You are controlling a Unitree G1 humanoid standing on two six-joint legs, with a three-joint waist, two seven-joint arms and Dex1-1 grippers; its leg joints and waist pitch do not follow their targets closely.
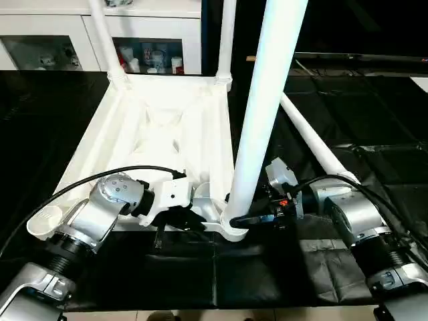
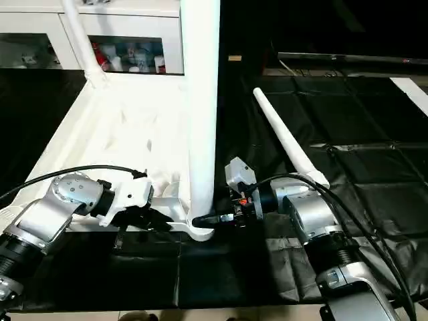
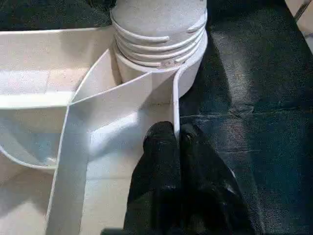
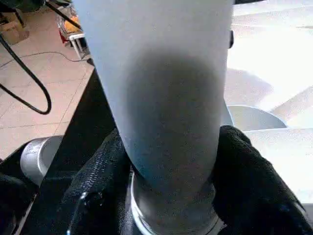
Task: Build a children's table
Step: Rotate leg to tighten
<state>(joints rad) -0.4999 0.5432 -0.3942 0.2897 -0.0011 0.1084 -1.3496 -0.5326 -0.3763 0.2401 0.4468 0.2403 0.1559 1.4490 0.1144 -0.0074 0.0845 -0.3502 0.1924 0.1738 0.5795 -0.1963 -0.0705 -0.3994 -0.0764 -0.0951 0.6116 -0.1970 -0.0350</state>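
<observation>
Right pincer [image 4: 171, 196] clamped around leg [image 4: 161, 98]

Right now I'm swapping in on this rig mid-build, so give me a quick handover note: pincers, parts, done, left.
Left pincer: shut on the top's rim wall by the near right socket, steadying the top.
Right pincer: shut on the near leg at its base, where it stands upright in that socket.
Done: two far legs stand in their sockets.
Left: near leg's threads show above the socket, so it may need more turning. Near left socket is empty; the fourth leg lies on the black mat to the right.
</observation>
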